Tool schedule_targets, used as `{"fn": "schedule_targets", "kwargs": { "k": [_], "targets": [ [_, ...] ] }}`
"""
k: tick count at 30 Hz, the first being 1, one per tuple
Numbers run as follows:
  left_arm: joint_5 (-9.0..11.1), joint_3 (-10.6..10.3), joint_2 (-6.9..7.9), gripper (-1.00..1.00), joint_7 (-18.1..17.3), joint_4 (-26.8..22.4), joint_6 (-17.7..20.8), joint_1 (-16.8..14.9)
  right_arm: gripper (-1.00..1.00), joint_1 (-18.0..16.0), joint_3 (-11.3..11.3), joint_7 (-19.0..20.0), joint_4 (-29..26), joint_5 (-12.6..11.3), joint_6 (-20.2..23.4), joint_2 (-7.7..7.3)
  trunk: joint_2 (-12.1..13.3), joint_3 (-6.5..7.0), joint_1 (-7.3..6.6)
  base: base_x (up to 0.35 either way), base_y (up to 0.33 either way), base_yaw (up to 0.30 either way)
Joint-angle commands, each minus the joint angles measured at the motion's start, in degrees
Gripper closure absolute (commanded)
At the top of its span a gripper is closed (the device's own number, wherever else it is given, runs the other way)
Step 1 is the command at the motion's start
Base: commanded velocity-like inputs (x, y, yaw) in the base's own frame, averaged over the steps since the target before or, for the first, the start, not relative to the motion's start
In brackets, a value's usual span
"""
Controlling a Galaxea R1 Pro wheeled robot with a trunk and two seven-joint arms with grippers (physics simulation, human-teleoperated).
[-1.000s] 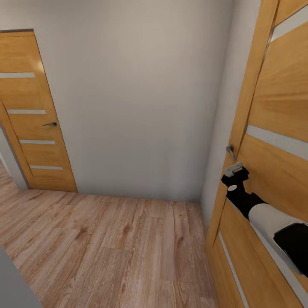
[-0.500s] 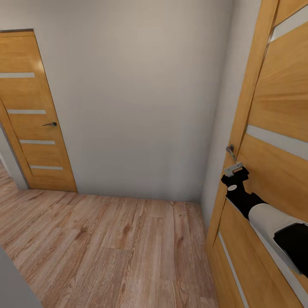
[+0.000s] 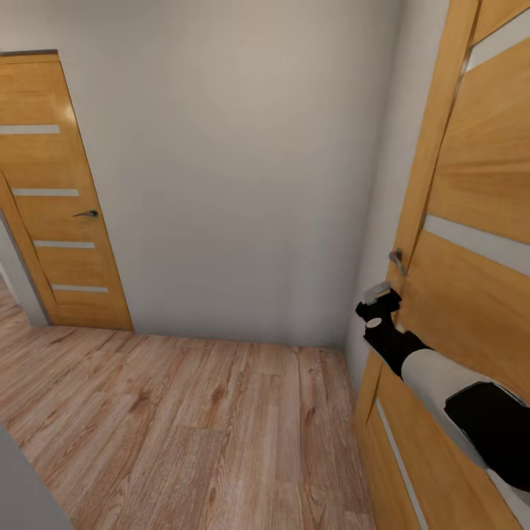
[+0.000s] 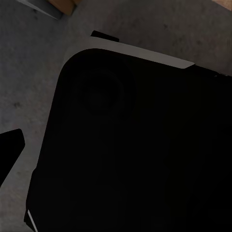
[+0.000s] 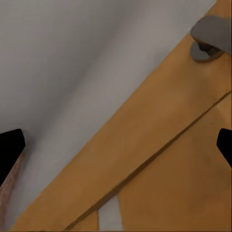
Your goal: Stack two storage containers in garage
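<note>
**Right arm at the slit-panelled door**

While the right gripper point(image 3: 381, 294) hangs just below the grey metal lever handle point(image 3: 397, 259) of the light wooden door with pale glass slits point(image 3: 471, 221), its dark fingers point(image 5: 10, 154) stand wide apart. Beside that door, a plain white-grey wall point(image 3: 243, 162) closes the corner; light wood-plank flooring point(image 3: 184, 427) lies open before it. A second slit-panelled wooden door point(image 3: 59, 199) stands well apart. Left fingers: cannot tell. No writing readable.

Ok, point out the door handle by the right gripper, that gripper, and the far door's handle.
Door handle point(image 3: 397, 259), head view, on its grey lever.
Right gripper point(image 3: 380, 293), head view, between its fingertips.
Far door's handle point(image 3: 87, 214), head view, on the dark lever.
</note>
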Motion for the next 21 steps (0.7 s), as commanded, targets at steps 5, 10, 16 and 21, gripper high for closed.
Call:
{"fn": "schedule_targets", "kwargs": {
  "k": [5, 10, 16, 21],
  "targets": [
    [0.2, 0.1, -0.01, -1.0, 0.0, -0.1, -0.1, 0.0, -1.0, 0.0, 0.1, 0.0, 0.5, 0.0, 0.4, 6.39, 0.0, -0.05, 0.0, 0.0, 0.0, 0.0],
    [0.2, 0.1, -0.01, -1.0, 0.0, -0.1, -0.1, 0.0, -1.0, 0.0, 0.1, 2.0, 4.1, -0.2, -0.1, 9.69, 0.0, -0.05, 0.0, 0.0, 0.0, 0.0],
    [0.2, 0.1, -0.01, -1.0, 0.0, -0.1, -0.1, 0.0, -1.0, 0.0, -0.1, 10.0, 9.8, -7.1, -0.5, 11.11, 0.0, -0.05, 0.0, 0.0, 0.0, 0.0],
    [0.2, 0.1, -0.01, -1.0, 0.0, -0.1, -0.1, 0.0, -1.0, 2.5, -0.1, 20.2, 13.0, -17.6, -0.6, 10.94, 0.0, -0.05, 0.0, 0.0, 0.0, 0.0]
  ]
}}
